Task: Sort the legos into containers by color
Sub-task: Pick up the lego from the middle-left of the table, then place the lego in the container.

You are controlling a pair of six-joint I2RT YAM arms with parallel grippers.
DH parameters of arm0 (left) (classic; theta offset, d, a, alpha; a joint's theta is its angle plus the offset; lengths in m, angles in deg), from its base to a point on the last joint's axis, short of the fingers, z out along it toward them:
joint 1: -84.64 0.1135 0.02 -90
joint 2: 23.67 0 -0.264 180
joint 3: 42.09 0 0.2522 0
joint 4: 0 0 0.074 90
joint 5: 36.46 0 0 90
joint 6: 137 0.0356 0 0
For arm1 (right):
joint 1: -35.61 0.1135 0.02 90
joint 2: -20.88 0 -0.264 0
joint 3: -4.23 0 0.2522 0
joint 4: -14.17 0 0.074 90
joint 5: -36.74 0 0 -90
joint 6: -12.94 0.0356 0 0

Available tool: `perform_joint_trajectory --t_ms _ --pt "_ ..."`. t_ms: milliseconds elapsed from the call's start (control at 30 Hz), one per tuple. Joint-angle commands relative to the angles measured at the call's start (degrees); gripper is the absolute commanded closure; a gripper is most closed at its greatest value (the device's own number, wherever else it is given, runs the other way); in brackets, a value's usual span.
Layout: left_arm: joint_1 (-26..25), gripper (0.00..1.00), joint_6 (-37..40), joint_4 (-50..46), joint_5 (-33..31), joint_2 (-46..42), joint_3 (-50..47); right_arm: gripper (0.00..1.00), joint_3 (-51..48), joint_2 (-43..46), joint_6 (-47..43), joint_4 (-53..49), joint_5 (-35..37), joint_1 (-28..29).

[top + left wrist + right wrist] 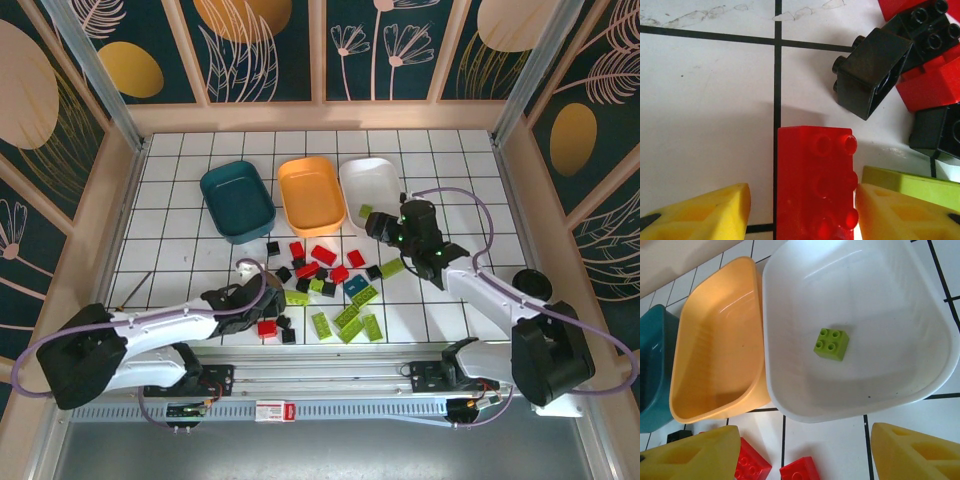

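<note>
At the left, the left pincer point(802, 195) was set low over the desk point(705, 110), its jaws partly open and astride a red brick point(815, 180), for which this arm was plainly the nearer. The brick lay directly between the fingers, its long axis pointing away from the wrist, so that it would be closed on across its narrow width. A strip of bare desk was seen between the left finger and the brick, while the right finger was touching or just beside it; a firm hold was judged not yet made. A lime brick point(910, 187) lay close behind that right finger and might be nudged. Further right, the loose legos point(322, 254) were spread in front of the teal tub point(237, 200), the orange tub point(312, 195) and the white tub point(372, 180). At the right, the right pincer point(805, 440) was held partly open and empty near the white tub, in which one lime square brick point(831, 343) lay.
</note>
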Motion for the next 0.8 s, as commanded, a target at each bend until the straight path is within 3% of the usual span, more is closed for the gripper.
perform_joint_trajectory --t_ms 0,67,200,400,567,633,767 --pt "0.05 0.41 1.54 -0.44 -1.50 2.47 1.41 0.31 -1.09 2.09 0.10 -1.36 1.54 0.13" --pt "-0.02 0.41 1.64 -1.22 -2.29 3.26 1.96 0.31 -1.16 2.63 0.06 -1.54 1.73 0.12" --pt "0.08 0.54 1.27 -2.40 -3.79 3.06 2.20 0.31 -1.72 3.94 0.04 -1.64 2.13 0.13" --pt "0.26 0.66 2.36 -4.70 -5.68 -0.45 4.86 0.31 -2.38 4.58 0.14 -1.26 2.26 0.04" --pt "3.81 0.67 7.98 -5.77 -5.17 -4.38 12.15 0.31 -3.20 5.57 0.66 -0.70 1.39 -0.01" --pt "6.59 0.67 11.38 -4.51 -2.92 -2.02 17.43 0.31 -3.72 5.94 0.97 -0.20 1.34 0.03" --pt "9.03 0.68 17.86 -2.73 -1.74 10.67 32.89 0.31 -4.81 6.02 1.52 0.26 1.38 0.04"
